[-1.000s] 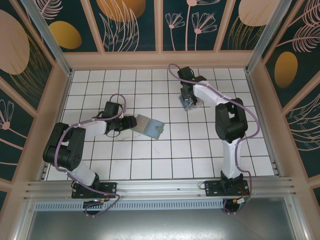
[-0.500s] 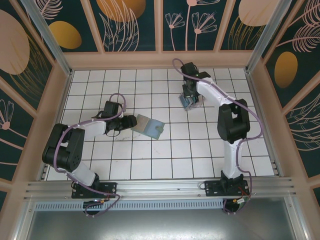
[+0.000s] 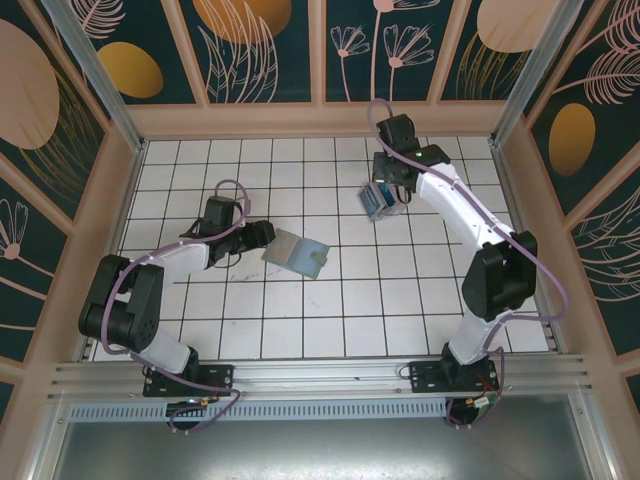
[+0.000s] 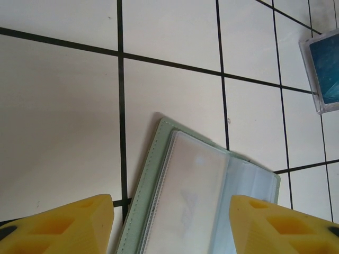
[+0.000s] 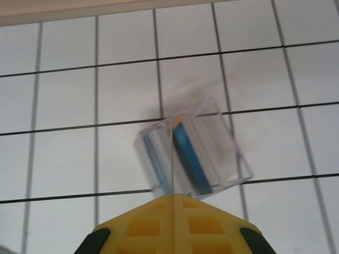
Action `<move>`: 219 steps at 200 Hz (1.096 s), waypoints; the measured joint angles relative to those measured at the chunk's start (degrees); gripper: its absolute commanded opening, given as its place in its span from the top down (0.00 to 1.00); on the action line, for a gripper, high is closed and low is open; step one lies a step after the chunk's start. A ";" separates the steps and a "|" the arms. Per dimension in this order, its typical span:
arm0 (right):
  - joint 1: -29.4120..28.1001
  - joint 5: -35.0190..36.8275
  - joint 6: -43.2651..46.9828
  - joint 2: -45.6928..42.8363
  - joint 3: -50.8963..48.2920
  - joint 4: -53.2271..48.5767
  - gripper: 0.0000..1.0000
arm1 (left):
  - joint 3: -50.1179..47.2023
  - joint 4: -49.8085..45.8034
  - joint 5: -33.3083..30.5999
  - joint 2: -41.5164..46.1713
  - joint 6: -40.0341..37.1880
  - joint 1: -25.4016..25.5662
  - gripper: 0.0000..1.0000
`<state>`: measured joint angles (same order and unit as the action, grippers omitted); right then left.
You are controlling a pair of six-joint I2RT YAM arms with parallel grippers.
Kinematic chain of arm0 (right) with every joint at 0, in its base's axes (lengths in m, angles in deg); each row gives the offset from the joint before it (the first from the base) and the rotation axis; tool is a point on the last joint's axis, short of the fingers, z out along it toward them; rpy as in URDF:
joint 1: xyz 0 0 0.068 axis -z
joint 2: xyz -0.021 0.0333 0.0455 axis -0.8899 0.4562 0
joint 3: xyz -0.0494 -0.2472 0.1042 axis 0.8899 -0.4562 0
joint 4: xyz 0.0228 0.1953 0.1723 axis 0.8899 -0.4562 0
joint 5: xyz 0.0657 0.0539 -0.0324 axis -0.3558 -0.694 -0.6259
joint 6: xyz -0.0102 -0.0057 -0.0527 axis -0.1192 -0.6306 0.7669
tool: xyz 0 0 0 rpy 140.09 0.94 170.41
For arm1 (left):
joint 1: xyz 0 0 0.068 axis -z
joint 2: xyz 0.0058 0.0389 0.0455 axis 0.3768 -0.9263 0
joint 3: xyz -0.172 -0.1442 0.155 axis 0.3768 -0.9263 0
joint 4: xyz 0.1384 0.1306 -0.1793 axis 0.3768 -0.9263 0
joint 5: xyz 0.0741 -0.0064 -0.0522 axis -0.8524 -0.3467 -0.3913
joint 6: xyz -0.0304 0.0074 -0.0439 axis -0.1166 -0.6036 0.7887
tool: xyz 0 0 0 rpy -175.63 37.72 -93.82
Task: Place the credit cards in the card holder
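- My right jaws are pressed together. The thin blue and pale plastic credit cards (image 5: 188,153) stand on edge just ahead of them, in a clear plastic box (image 5: 225,159).
- My left jaws are apart, with the sage-green folding card holder (image 4: 201,206) lying open between them.

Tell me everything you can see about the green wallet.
The wallet lies open and flat on the white tiled table, slightly turned against the tile lines. Its outside rim is sage green; the inside is paler, with shiny see-through pockets. The yellow left fingers stand spread either side of its near end; whether they touch it cannot be told.
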<state>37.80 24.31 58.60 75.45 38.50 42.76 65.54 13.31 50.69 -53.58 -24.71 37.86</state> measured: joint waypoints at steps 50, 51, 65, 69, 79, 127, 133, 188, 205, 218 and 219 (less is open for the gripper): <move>-3.45 -14.75 -13.86 -6.78 -19.21 11.41 1.00 | 0.00 -0.07 0.26 0.00 0.00 0.00 0.38; -3.45 -15.32 -14.14 -6.97 -19.78 11.80 1.00 | 0.00 -0.07 0.28 0.00 0.00 0.00 0.38; -3.78 -19.61 -19.34 -8.74 -25.33 16.63 1.00 | -0.04 0.00 0.70 -0.17 0.15 0.00 0.38; -3.98 -20.65 -21.07 -9.16 -26.73 18.12 1.00 | -0.04 0.00 0.76 -0.37 0.17 0.00 0.38; -4.90 -23.32 -24.70 -10.03 -30.56 22.36 1.00 | -0.07 0.17 0.94 -0.90 0.28 0.00 0.38; -11.91 -31.65 -42.47 -11.39 -49.94 49.07 1.00 | -0.44 1.14 3.72 -4.50 0.37 0.00 0.39; -11.91 -32.61 -43.85 -10.88 -50.84 51.21 1.00 | -0.57 1.27 3.93 -4.50 0.37 0.00 0.39; -11.98 -40.81 -52.22 -0.28 -51.08 70.12 1.00 | -0.98 2.10 6.21 -5.03 0.46 0.00 0.51; -12.20 -42.14 -53.29 1.81 -51.01 73.00 1.00 | -1.27 2.10 6.51 -5.03 0.57 0.00 0.53; -12.35 -42.77 -53.72 3.23 -50.95 74.55 1.00 | -1.49 2.14 6.51 -5.03 0.61 0.00 0.54; -12.35 -42.80 -53.72 3.30 -50.97 74.62 1.00 | -1.53 2.14 6.51 -5.03 0.61 0.00 0.54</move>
<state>25.45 -18.49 4.88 78.75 -12.47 117.38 64.01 15.45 57.21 -58.61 -24.10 37.86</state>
